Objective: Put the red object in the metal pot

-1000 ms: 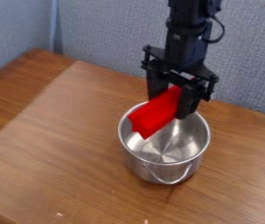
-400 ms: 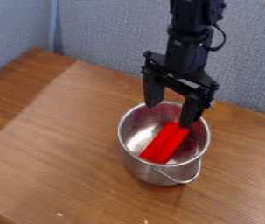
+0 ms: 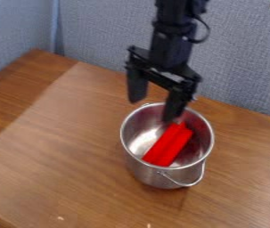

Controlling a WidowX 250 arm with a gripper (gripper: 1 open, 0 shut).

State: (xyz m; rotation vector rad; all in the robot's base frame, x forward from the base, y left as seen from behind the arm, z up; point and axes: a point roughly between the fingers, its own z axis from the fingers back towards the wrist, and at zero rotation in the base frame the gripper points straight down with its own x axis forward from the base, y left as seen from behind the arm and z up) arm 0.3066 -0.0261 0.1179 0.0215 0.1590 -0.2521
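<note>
The red object [image 3: 169, 145], a bright red elongated block, lies slanted inside the metal pot [image 3: 135, 147], leaning toward its right wall. The shiny round pot stands on the wooden table, its thin wire handle hanging down at the front. My black gripper [image 3: 156, 95] points straight down above the pot's back left rim. Its two fingers are spread wide apart and hold nothing. The right finger [image 3: 176, 107] reaches just into the pot's mouth, clear of the block.
The wooden table [image 3: 53, 134] runs from the left edge to the front. A grey-blue fabric wall stands behind it. The table's far edge runs diagonally just behind the pot.
The gripper held the red block over the pot, then opened and the block dropped inside. Since then the open gripper has shifted left in the picture.
</note>
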